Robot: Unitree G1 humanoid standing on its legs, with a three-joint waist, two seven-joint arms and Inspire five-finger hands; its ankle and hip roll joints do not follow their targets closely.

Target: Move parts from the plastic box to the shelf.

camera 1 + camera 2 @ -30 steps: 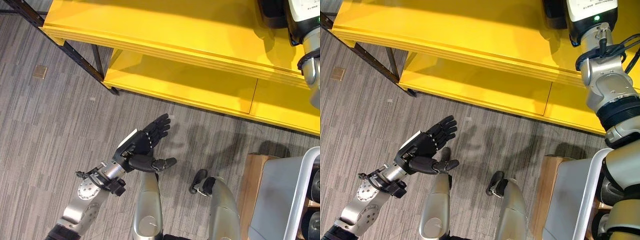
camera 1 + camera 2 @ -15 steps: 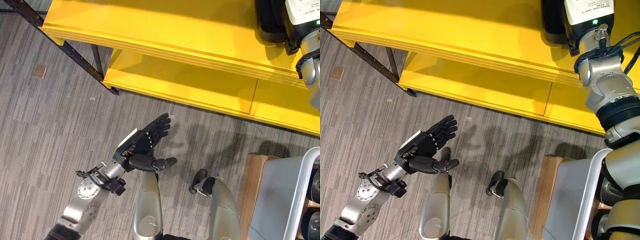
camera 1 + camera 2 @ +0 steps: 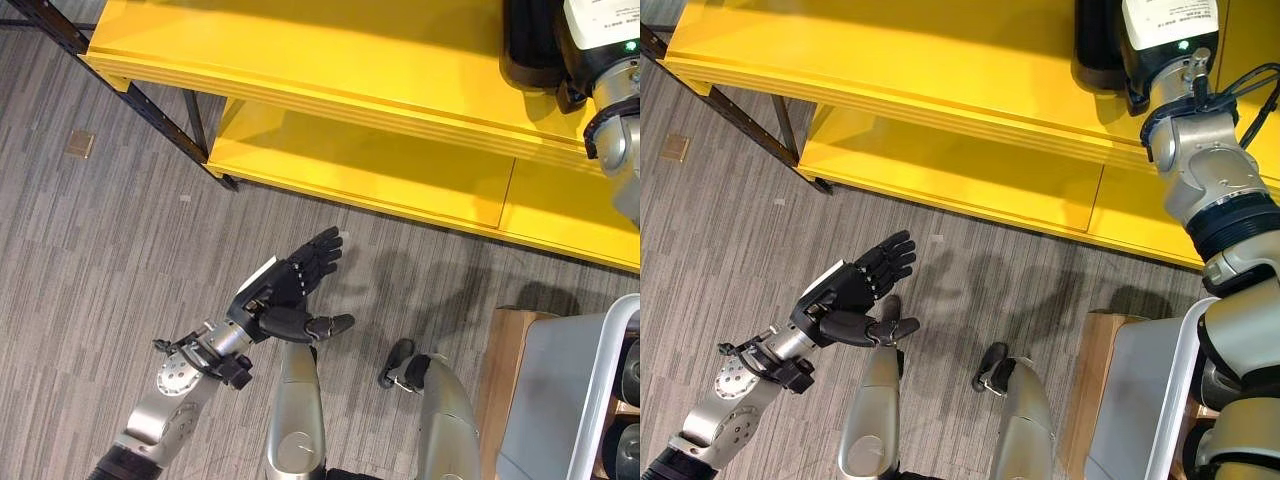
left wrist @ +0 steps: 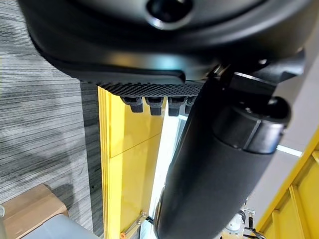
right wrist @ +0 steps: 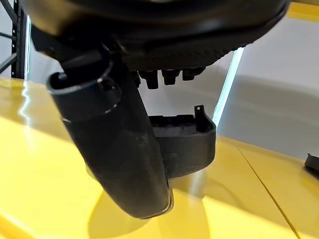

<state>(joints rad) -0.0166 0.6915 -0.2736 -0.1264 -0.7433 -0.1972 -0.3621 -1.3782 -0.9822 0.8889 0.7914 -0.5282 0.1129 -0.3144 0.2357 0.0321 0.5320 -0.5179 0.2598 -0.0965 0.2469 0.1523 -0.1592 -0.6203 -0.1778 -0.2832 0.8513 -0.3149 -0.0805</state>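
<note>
A humanoid robot is looking down at a yellow shelf [image 3: 330,60] standing on grey carpet [image 3: 110,240]. Its right hand [image 5: 149,74] is reaching onto the top board, where a black plastic part [image 5: 182,144] is sitting; in the right wrist view the part is lying just past the fingertips [image 5: 167,75] and behind the thumb, which is extended toward the board, and it is hard to tell whether the hand is touching the part or gripping it. A white label on the right wrist is showing print too small to read. The left hand [image 3: 290,290] is hovering low over the carpet, palm facing inward, fingers relaxed and spread, holding nothing. At the lower right edge, a white-rimmed plastic box [image 3: 1170,400] is partly cut off
</note>
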